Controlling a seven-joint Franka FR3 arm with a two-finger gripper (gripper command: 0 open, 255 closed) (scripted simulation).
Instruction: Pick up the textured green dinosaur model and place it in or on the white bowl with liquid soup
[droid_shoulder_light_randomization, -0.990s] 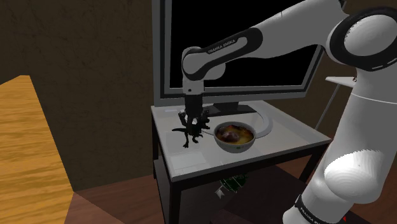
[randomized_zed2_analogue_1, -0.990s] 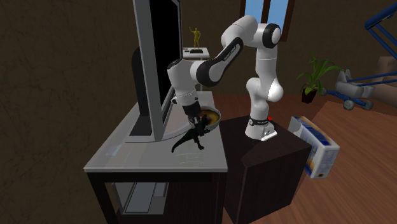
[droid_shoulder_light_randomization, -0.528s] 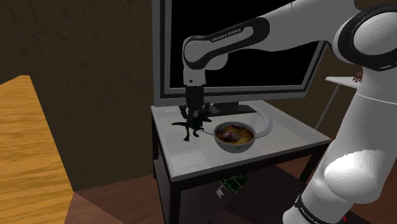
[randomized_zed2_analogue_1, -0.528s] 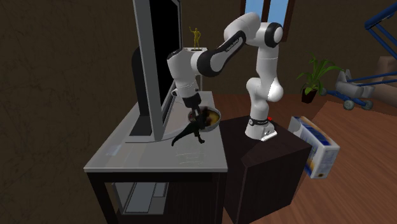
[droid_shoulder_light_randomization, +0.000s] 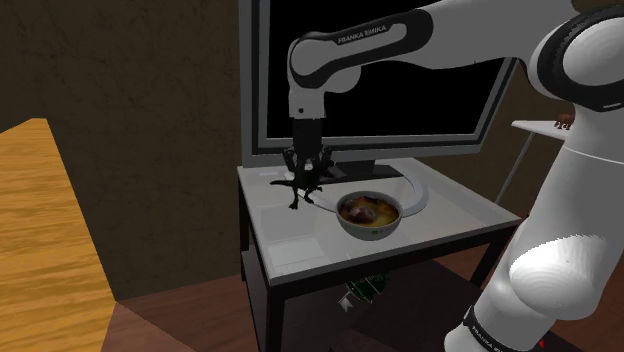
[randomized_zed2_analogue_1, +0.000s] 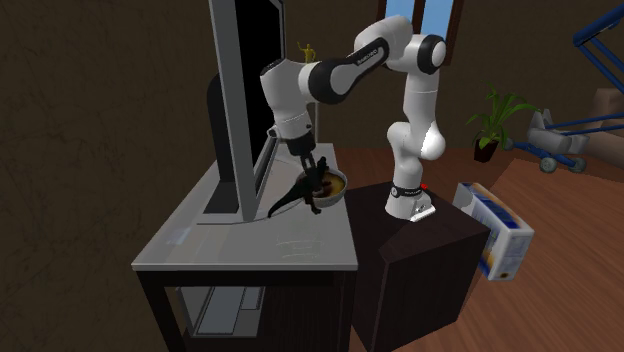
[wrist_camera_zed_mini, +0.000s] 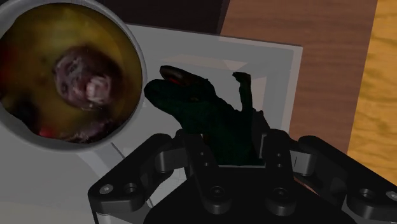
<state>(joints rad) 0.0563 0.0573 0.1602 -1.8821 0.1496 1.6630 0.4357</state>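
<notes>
Wrist view has the gripper (wrist_camera_zed_mini: 232, 153) clasping the dark green dinosaur (wrist_camera_zed_mini: 203, 105) — I'd carry it level toward the shoulder view's right, centre over the soup bowl (wrist_camera_zed_mini: 139, 70) — then lower gently

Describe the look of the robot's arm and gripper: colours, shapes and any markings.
The arm has smooth, rounded white links with dark joints; one dark band carries white lettering, FRANKA EMIKA. The gripper is all black: a blocky body with round screw holes and two straight fingers.
</notes>
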